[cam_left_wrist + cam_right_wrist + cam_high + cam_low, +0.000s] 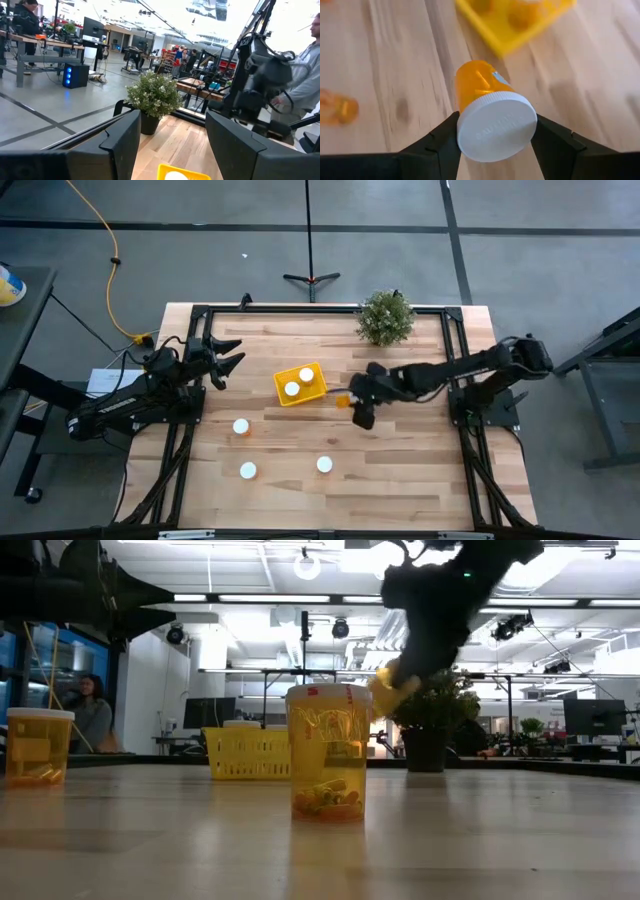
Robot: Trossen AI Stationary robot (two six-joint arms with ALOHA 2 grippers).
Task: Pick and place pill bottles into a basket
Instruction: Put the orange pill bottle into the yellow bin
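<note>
Pill bottle [492, 112], light, rigid, slippery plastic, sits pinched at its cap by the right end effector [495, 137] near the basket [300, 384]; left end effector [225, 358] waits spread

Robotics lab or open workshop: grey concrete floor [540, 210], workbenches with monitors [92, 27], exposed ceiling lights [305, 565], seated person [92, 712], wooden test table [400, 470]

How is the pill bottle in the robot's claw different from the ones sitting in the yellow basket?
The held bottle is clamped by its cap in the right gripper, up off the table beside the basket; the two bottles in the basket rest inside it, untouched. The held one is tipped over; those in the basket show their caps straight up. All have white caps; the held one's body is orange.
</note>
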